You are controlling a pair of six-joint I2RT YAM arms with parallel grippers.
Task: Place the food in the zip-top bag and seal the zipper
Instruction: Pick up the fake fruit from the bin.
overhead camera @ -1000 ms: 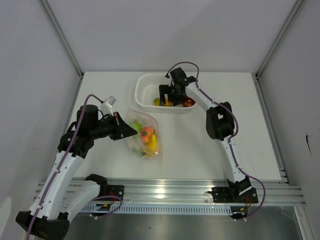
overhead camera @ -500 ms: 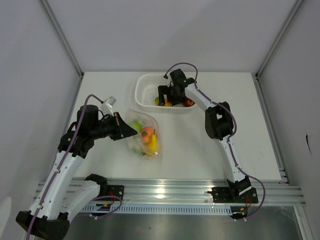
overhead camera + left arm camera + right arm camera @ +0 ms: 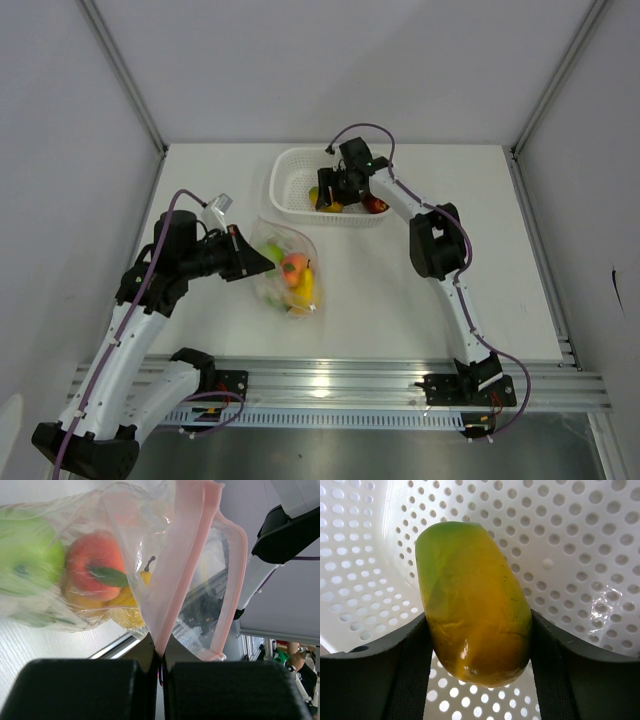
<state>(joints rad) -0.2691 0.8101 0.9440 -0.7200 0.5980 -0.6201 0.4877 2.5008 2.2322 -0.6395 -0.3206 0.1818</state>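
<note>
My left gripper (image 3: 262, 262) is shut on the pink zipper strip (image 3: 175, 580) at one edge of the clear zip-top bag (image 3: 288, 270) and holds its mouth up. Inside the bag lie a peach (image 3: 92, 565), a green apple (image 3: 25, 550) and a yellow fruit (image 3: 125, 607). My right gripper (image 3: 330, 198) is down in the white basket (image 3: 290, 160), shut on a green-yellow mango (image 3: 475, 605) between both fingers (image 3: 410, 675). A dark red apple (image 3: 376, 205) lies in the basket to its right.
The basket's perforated wall (image 3: 580, 540) lies close in front of the mango. The basket stands at the back of the white table (image 3: 400, 290), the bag at the left centre. Grey walls enclose the table on three sides.
My right gripper has shifted slightly left inside the basket, with the mango between its fingers. The left arm and the bag have not moved.
</note>
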